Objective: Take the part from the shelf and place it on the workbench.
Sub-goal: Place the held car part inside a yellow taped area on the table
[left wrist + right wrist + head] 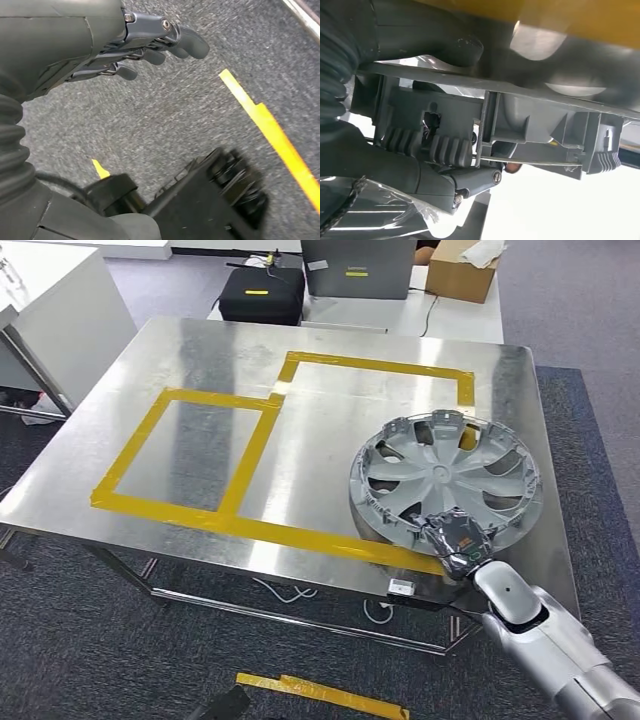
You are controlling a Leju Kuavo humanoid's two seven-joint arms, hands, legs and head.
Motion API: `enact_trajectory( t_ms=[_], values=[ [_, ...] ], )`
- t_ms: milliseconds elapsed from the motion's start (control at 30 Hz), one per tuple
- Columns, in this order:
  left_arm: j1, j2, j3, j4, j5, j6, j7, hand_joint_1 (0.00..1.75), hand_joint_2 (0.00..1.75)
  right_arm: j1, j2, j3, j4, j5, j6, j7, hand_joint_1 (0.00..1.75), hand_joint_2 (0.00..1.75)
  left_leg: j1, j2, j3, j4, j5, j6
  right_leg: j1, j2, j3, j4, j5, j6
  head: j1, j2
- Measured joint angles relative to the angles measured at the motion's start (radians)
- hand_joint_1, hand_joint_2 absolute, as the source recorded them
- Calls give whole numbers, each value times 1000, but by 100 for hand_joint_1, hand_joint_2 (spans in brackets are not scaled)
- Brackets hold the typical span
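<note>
Robotics lab or test workshop indicated. Steel-topped workbench (226, 370) marked with yellow tape rectangles (189, 455). Grey carpet floor (90, 640) laid throughout, yellow tape strip (324, 695) stuck to it. Black equipment case (260, 292), cardboard box (460, 275) and cables kept on white table (460, 315) behind. White cabinet (53, 310) seen at left. Cable (287, 592) trailed under bench.

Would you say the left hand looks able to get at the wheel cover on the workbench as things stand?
Probably not without a big move: the left hand hangs open over the carpet, while the wheel cover lies on the workbench with the right hand gripping its near rim.
</note>
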Motion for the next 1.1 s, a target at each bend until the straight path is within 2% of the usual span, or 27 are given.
enact_trajectory(
  t_ms=[33,67,133,167,200,233,367,533,767,900,1100],
  values=[
    [0,0,-3,0,-2,4,7,0,175,4,3,6,1,3,-20,-1,175,175,1,0,5,-6,14,0,0,0,0,0,0,0,0,0],
    [-1,0,-6,0,-4,8,13,0,175,7,6,10,1,7,-45,-2,175,175,2,0,29,-51,45,3,0,1,0,0,1,1,0,0],
    [-4,1,-10,0,-7,13,22,0,175,10,11,16,0,17,-97,-6,175,175,1,-3,95,-188,108,10,1,2,0,-1,3,4,0,0],
    [-6,1,-13,0,-7,14,26,0,175,10,13,19,0,22,-117,-8,175,175,0,-5,119,-242,125,14,3,2,-3,0,4,8,0,0],
    [-7,2,-15,0,-8,15,28,0,175,10,15,21,-1,24,-130,-9,175,175,-1,-6,130,-272,129,17,4,2,-7,-1,7,13,0,0],
    [-8,2,-16,0,-9,16,30,0,175,10,17,24,-1,26,-136,-9,175,175,0,-8,131,-284,126,17,6,2,-11,0,7,16,1,0],
    [-7,1,-22,0,-9,18,33,0,175,12,23,33,-2,28,-143,-10,175,175,-1,-8,125,-292,132,17,7,2,-15,-6,15,0,4,0],
    [-9,0,-29,0,-15,21,42,0,175,11,26,38,-5,51,-168,-11,175,175,-4,-9,119,-292,137,25,4,2,-14,-19,26,17,4,0],
    [-18,-2,-43,0,-27,43,68,0,175,7,53,64,-20,107,-231,-23,175,175,-6,-9,117,-291,139,31,2,2,-17,-21,30,29,3,0],
    [-21,-3,-47,0,-27,48,78,0,175,5,57,74,-18,108,-253,-17,0,0,-5,-9,117,-291,141,32,3,1,-18,-20,30,30,3,0],
    [-19,-2,-49,0,-20,48,84,0,175,8,41,45,-1,81,-276,-1,0,0,-5,-8,117,-291,142,31,3,2,-19,-19,30,30,3,0]
  ],
)
